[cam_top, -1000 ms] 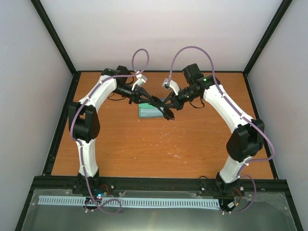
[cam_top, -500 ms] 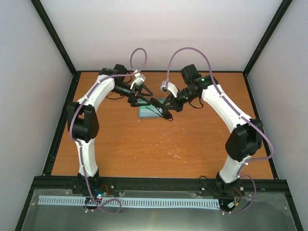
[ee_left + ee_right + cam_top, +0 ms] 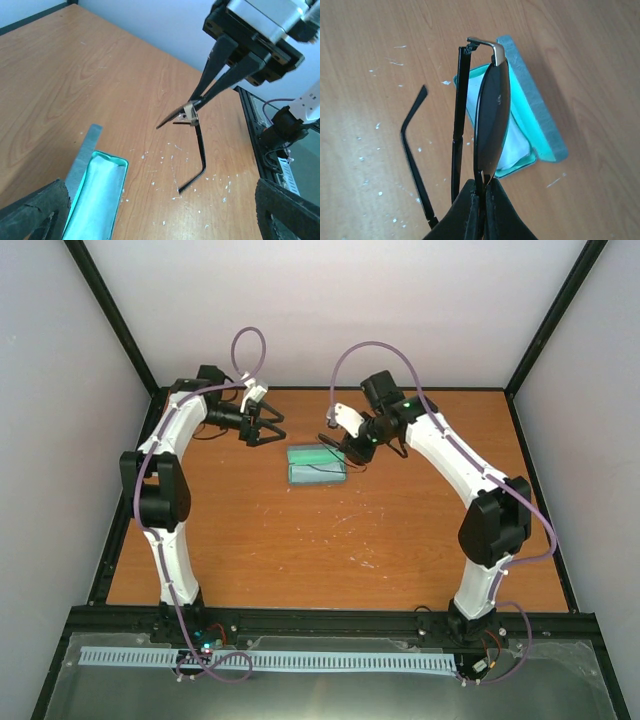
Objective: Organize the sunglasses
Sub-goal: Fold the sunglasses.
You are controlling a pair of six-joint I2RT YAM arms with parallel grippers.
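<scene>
Black sunglasses pinched edge-on above the open case.
Right hand clamps the frame, dark lens hanging, one thin temple splayed out; left hand gapes left of the case.

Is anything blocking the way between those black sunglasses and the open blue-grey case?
Nothing visible does. The small black sunglasses hang from the right arm's shut jaws, close by the open blue-grey oblong case. A pale cloth lies flat inside it. The left arm's open jaws stand well off to the side.

High view over whole table, wrist views close, angled down, sharing case
</scene>
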